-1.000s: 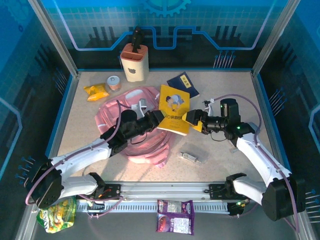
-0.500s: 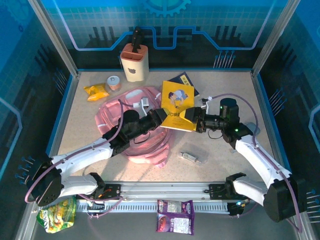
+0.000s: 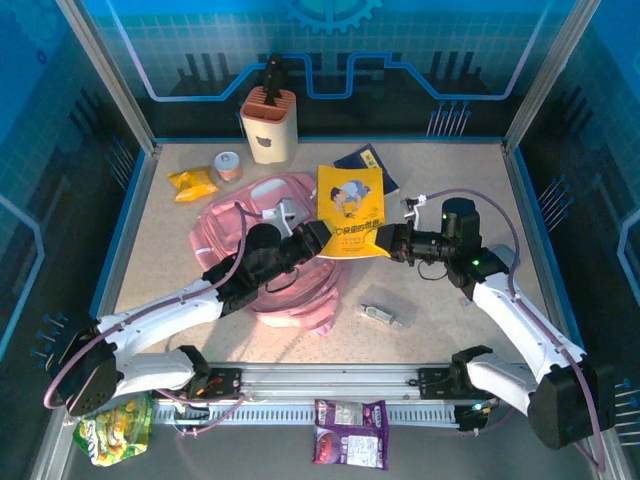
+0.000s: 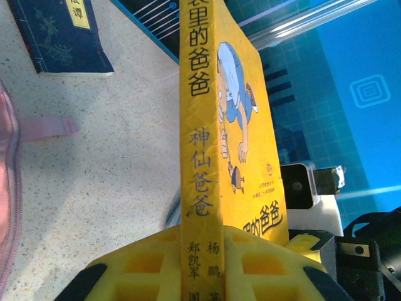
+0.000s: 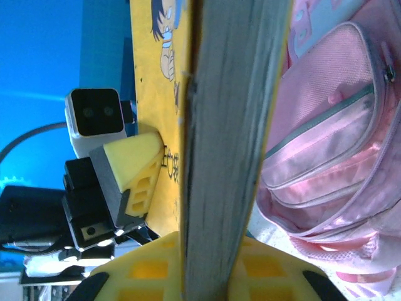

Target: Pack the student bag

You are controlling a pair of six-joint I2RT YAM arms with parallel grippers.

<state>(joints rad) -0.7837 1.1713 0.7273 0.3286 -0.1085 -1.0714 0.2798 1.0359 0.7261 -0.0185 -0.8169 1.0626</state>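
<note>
from above, left gripper point(image 3: 322, 238) and right gripper point(image 3: 385, 241) both pinch the yellow book point(image 3: 351, 205) beside the student bag point(image 3: 222, 222), over the middle of the table point(image 3: 450, 180). left wrist shows its spine; right wrist, its pages.

This is a robot test cell in a lab, not a home or office. A speckled table point(image 3: 460, 190) with a blue rim sits inside a frame of metal posts point(image 3: 105, 75). Blue wall panels point(image 3: 420, 40) printed with a gear point(image 3: 335, 12) and circuit lines close it in. Two white arms point(image 3: 170, 305) with purple cables point(image 3: 470, 195) are bolted to a metal rail point(image 3: 330, 378) at the table's near edge.
</note>
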